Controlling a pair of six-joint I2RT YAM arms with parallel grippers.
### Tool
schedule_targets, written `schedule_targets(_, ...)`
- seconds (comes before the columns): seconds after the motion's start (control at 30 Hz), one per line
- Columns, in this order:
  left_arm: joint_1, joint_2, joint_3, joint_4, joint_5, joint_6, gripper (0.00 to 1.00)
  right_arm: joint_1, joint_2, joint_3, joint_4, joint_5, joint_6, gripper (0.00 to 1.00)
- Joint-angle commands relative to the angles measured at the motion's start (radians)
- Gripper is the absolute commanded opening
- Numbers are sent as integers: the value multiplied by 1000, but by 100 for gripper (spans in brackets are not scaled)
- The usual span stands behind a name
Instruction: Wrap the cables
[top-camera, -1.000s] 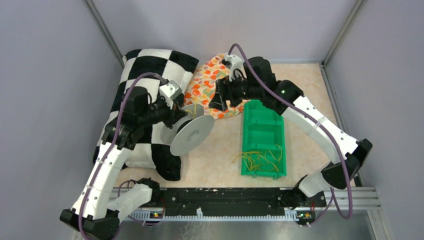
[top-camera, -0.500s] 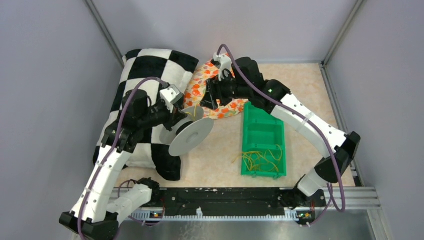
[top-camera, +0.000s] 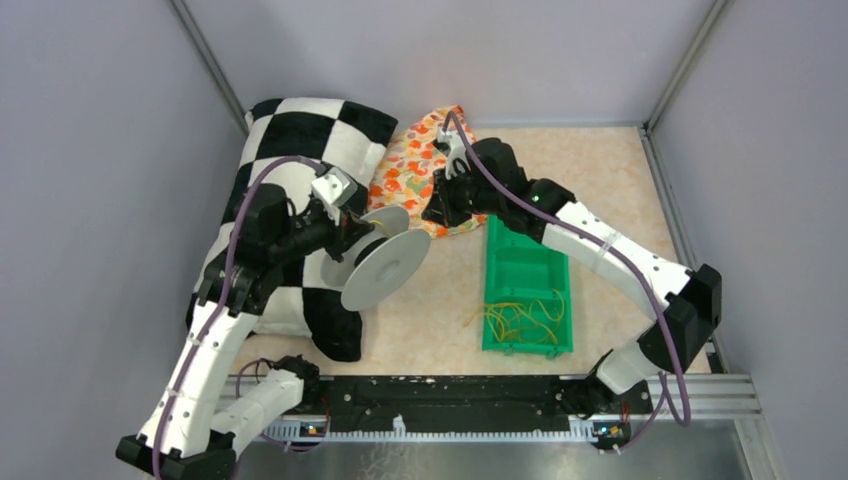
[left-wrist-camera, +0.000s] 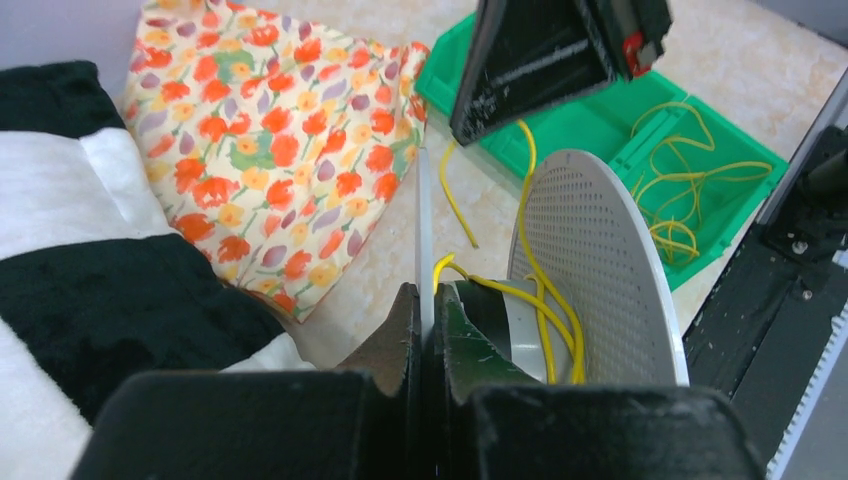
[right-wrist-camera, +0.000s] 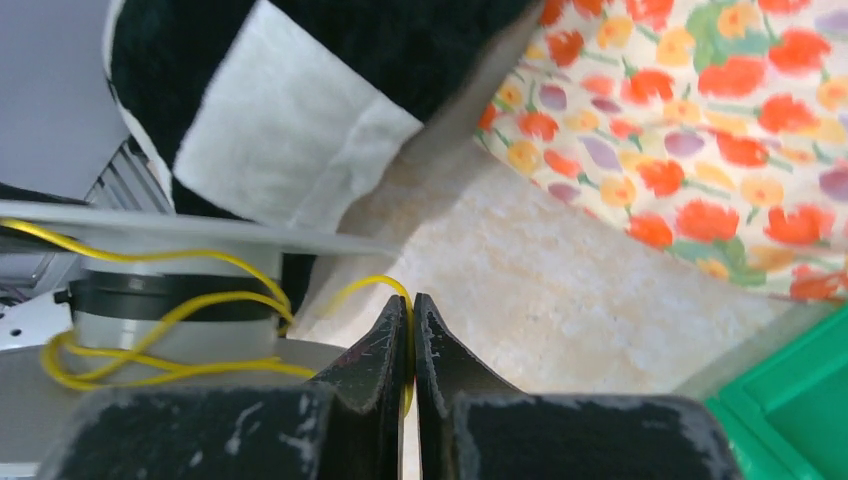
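Note:
My left gripper (left-wrist-camera: 425, 296) is shut on the thin flange of a grey spool (top-camera: 385, 268), held tilted above the table beside the pillow. A few turns of yellow cable (left-wrist-camera: 537, 325) lie round the spool's hub. Just right of the spool, my right gripper (right-wrist-camera: 411, 300) is shut on a strand of that cable (right-wrist-camera: 220, 369), which arcs from the hub into its jaws. In the top view the right gripper (top-camera: 437, 210) sits over the edge of the floral cloth. More cables (top-camera: 522, 318) lie in loose loops in the near end of the green bin (top-camera: 527, 240).
A black-and-white checkered pillow (top-camera: 290, 150) fills the left side under my left arm. A floral cloth (top-camera: 415, 160) lies at the back centre. The green bin stands right of centre. Grey walls close in on three sides, and a black rail (top-camera: 450, 400) runs along the front.
My right gripper has come down from above the floral cloth toward the spool and closed on the yellow cable. The left arm still holds the spool, tilted slightly differently.

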Motion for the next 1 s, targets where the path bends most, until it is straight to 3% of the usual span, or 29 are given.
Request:
schedule_targets(0.0, -3, -74, 58, 214, -13, -111, 0, -19, -107, -101, 96, -16, 58, 0)
schedule_targets(0.3, -1, 13, 191, 262, 46, -298, 0, -20, -224, -296, 212, -53, 126, 0)
schedule_targets(0.47, -2, 31, 165, 429, 73, -487, 0, -20, -273, -369, 325, -102, 173, 0)
schedule_targets(0.63, -2, 38, 112, 531, 26, -585, 0, -21, -318, -417, 432, -159, 227, 8)
schedule_targets(0.8, -2, 37, 91, 573, 19, -602, 0, -21, -337, -427, 479, -217, 252, 23)
schedule_targets(0.97, -2, 38, 92, 587, 4, -611, 0, -21, -330, -439, 526, -249, 270, 31)
